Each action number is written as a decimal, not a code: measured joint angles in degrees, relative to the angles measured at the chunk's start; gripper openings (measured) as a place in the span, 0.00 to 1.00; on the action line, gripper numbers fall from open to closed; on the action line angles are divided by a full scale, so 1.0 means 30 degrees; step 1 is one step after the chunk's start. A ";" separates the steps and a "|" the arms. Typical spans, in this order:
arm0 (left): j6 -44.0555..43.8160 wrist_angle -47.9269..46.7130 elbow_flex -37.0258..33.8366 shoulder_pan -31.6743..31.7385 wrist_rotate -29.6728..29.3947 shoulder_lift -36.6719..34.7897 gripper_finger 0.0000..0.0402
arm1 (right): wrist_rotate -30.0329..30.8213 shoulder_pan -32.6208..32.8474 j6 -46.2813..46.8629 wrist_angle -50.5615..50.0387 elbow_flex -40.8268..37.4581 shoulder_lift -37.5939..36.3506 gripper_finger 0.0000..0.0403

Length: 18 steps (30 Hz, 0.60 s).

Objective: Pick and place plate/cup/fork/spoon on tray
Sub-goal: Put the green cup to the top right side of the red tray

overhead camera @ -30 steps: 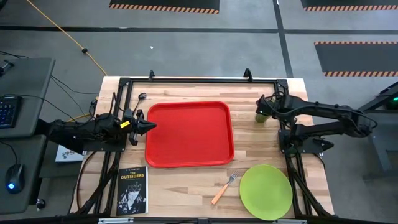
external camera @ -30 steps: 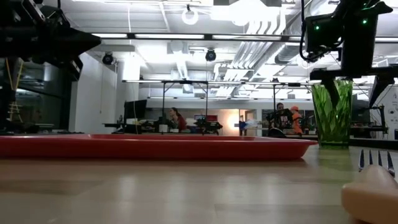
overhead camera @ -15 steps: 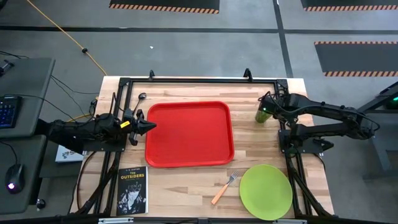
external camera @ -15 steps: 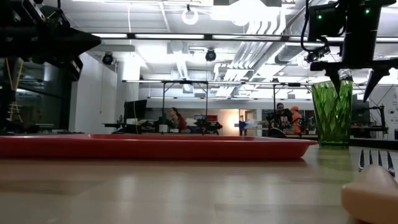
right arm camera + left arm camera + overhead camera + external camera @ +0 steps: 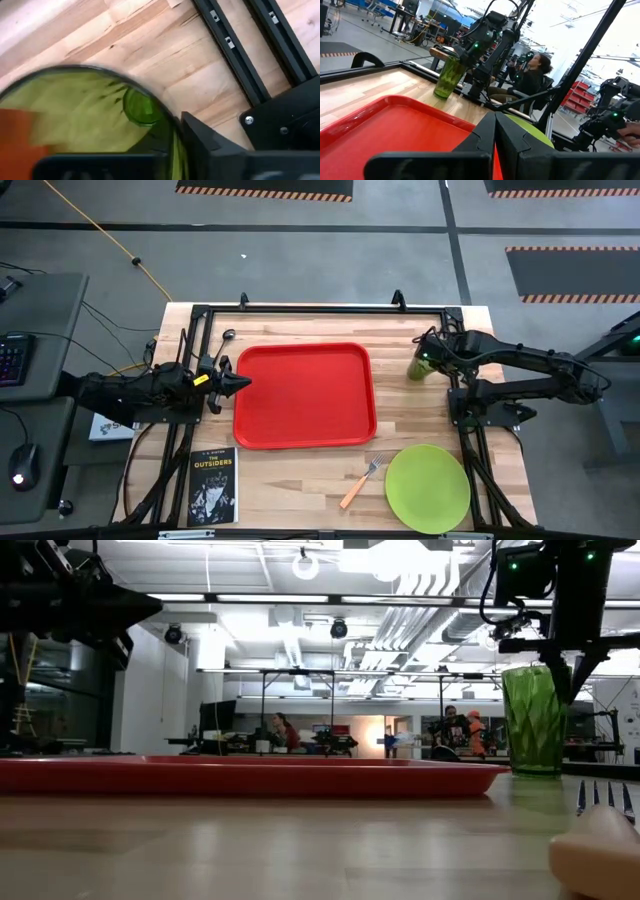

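From above, the tray (image 5: 304, 396) lies in the middle of the wooden worktop (image 5: 400, 430) with nothing in it. The cup (image 5: 421, 365) stands just off the tray's far right corner, with the right gripper (image 5: 430, 352) over its rim. The plate (image 5: 427, 488) lies near the worktop's front right corner, bare. The fork (image 5: 361, 482) lies between plate and tray, apart from both, its long axis slanted: the tines point toward the tray's near right corner, the orange handle toward the front edge. The spoon (image 5: 223, 346) lies beyond the tray's far left corner, bowl toward the far edge, handle running back toward the left gripper (image 5: 238, 383), whose fingers are pressed together to a point just beside the tray's left rim. A black book (image 5: 212, 485) lies at the front left.

At table height, the cup (image 5: 536, 720) stands upright, and one dark finger (image 5: 558, 677) dips inside its mouth while another stays outside, so the gripper is pinching the wall. The tray's rim (image 5: 250, 776) stretches low across the view; the fork's tines (image 5: 602, 797) show at the near right.

The left wrist view looks across the tray (image 5: 395, 127) to the cup (image 5: 447, 77) beyond it, the right arm bent over it.

The right wrist view looks straight down into the cup (image 5: 95, 112); its inside holds nothing.
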 joint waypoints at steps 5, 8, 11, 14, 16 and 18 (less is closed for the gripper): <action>-0.0001 0.0000 0.0000 -0.0005 0.0000 0.0000 0.00 | -0.0147 0.0007 -0.1655 0.0171 0.1008 0.0007 0.04; 0.0000 0.0003 0.0000 -0.0003 0.0000 0.0000 0.00 | -0.0011 -0.0007 -0.3864 0.0287 0.2986 0.0028 0.01; -0.0006 0.0001 0.0000 -0.0007 0.0000 0.0000 0.00 | 0.0023 -0.0057 -0.6733 0.1301 0.5322 0.0392 0.01; -0.0006 0.0000 0.0000 -0.0004 0.0000 0.0000 0.00 | -0.1572 -0.0089 -0.9590 0.3088 0.7327 0.1456 0.01; 0.0001 0.0000 0.0000 0.0000 0.0000 0.0000 0.00 | -0.2783 0.0233 -1.0946 0.4023 0.8527 0.2780 0.01; -0.0006 0.0000 0.0000 -0.0007 0.0000 0.0000 0.00 | -0.3286 0.0747 -1.1973 0.4038 0.9692 0.4496 0.01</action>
